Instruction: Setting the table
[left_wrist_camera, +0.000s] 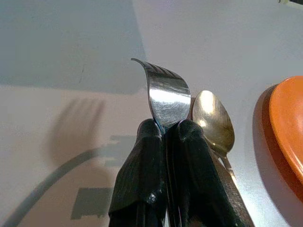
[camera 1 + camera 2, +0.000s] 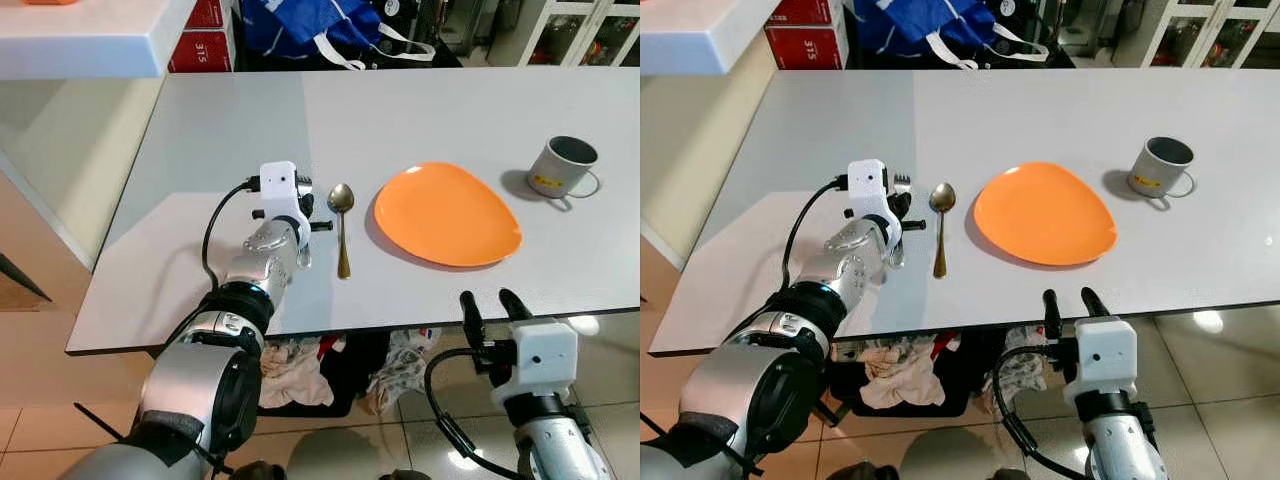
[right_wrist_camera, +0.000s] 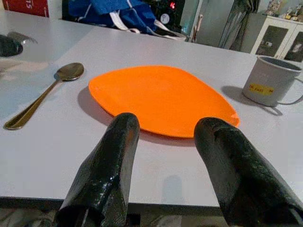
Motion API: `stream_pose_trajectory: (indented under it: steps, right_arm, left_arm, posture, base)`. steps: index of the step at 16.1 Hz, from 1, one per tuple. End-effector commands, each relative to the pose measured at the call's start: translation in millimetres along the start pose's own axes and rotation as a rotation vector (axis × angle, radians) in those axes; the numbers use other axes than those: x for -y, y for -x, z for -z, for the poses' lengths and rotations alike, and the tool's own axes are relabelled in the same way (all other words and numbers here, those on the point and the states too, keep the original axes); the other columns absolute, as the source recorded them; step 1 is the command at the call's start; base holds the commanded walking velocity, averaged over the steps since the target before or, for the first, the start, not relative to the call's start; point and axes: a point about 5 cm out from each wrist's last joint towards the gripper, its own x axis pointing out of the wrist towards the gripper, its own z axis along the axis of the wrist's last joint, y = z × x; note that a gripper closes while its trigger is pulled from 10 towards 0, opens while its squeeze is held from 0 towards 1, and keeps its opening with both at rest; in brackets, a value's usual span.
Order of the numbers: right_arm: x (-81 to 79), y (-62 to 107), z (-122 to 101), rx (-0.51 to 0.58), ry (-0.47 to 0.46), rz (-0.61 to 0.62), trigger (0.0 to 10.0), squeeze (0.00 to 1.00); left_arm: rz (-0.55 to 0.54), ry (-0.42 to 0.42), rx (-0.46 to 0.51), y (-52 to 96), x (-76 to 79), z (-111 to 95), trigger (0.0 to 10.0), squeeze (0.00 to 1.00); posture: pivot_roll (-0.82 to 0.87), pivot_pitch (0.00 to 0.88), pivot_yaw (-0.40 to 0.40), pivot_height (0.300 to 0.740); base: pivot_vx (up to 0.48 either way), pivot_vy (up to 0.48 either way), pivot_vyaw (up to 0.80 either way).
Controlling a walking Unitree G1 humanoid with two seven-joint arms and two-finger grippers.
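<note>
a smooth pale grey table [image 2: 200, 130] carries one glossy orange rounded plate [image 2: 446, 213], one grey enamel mug [image 2: 561, 167] and one slim brass-coloured spoon [image 2: 342, 225], its long axis running away from the robot, bowl far. the left gripper [image 1: 165, 130] is clamped on one shiny steel fork [image 1: 165, 92] beside the spoon, tines pointing away. the right gripper [image 3: 173, 142], fingers apart, is at the table's near edge.
</note>
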Motion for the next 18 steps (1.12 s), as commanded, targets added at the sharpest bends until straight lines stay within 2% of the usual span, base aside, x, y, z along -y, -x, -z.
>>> stream_pose_trajectory:
  steps: [1, 6, 7, 8, 18]
  right_arm:
    - [1.2, 3.1, -1.7, -0.009, 0.008, 0.006, 10.0, 0.0]
    - [3.9, 12.0, -3.1, -0.028, 0.018, 0.015, 10.0, 0.0]
    - [4.0, 12.9, -3.6, -0.03, 0.019, 0.016, 10.0, 0.0]
    - [4.0, 14.1, -4.1, -0.032, 0.02, 0.018, 10.0, 0.0]
    - [3.0, 21.1, -4.8, -0.051, 0.023, 0.031, 10.0, 0.0]
  left_arm:
    - [0.013, -0.009, 0.013, -1.5, 4.7, -5.6, 0.0, 0.0]
    - [0.039, 0.002, 0.001, -1.9, 11.3, 0.7, 0.0, 0.0]
    - [0.045, 0.004, 0.001, -2.0, 12.5, 1.2, 3.0, 0.0]
    - [0.046, -0.001, 0.0, -2.1, 13.3, 1.7, 10.0, 0.0]
    - [-0.041, 0.028, 0.039, -3.3, 0.0, -9.0, 10.0, 0.0]
  posture:
    - [-0.27, 0.107, 0.023, 0.74]
    - [-0.3, 0.122, 0.021, 0.74]
    - [-0.3, 0.125, 0.023, 0.74]
    - [-0.31, 0.126, 0.024, 0.74]
    - [-0.32, 0.133, 0.033, 0.74]
  base:
    - [0.0, 0.0, 0.0]
    - [0.0, 0.0, 0.0]
    - [0.0, 0.0, 0.0]
    - [0.0, 0.0, 0.0]
    - [0.0, 0.0, 0.0]
